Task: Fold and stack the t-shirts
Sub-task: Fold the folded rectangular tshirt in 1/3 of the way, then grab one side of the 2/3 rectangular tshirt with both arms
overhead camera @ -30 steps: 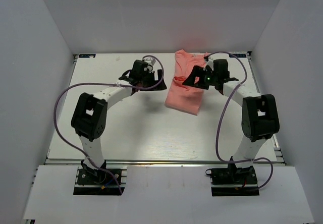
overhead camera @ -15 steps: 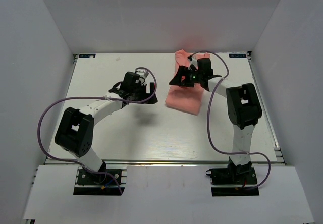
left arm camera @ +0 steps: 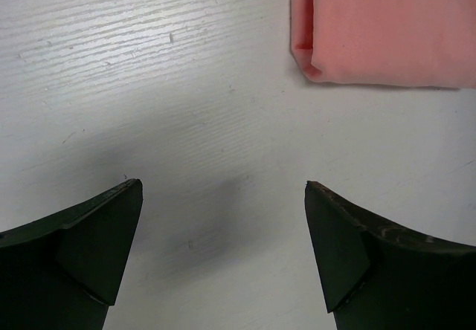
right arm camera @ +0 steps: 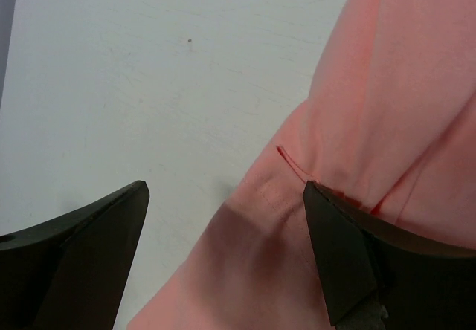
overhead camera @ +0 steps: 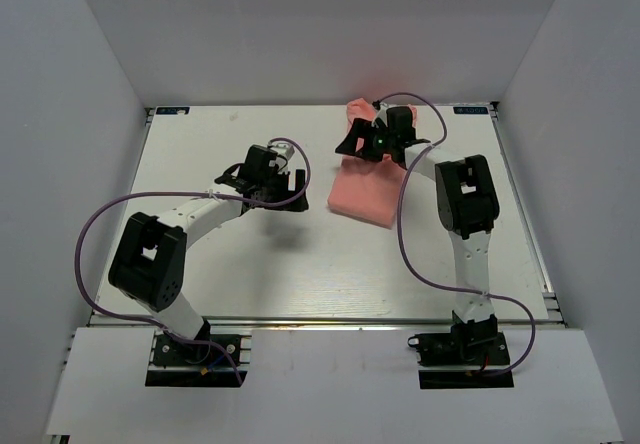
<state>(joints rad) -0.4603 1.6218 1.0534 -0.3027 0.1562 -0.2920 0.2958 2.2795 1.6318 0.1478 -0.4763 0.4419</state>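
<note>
2 arms (overhead camera: 205,207) — white links, blk fingers (left arm camera: 82,248), purple cables (overhead camera: 402,226).

The t-shirt (left arm camera: 387,25) is soft matt cloth; the table (left arm camera: 149,85) is matt white with fine grain.

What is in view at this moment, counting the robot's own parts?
t-shirt: one, salmon pink, folded, far side of the table, right of centre.
table: one, white, inside the enclosure.
walls: pale grey, on three sides of the table.
cables: two, purple, one looping along each arm.
left arm, right arm: black and white, bases at the near edge.
left gripper: black, open, over bare table left of the t-shirt.
right gripper: black, open, at the t-shirt's far left edge, holding nothing.
</note>
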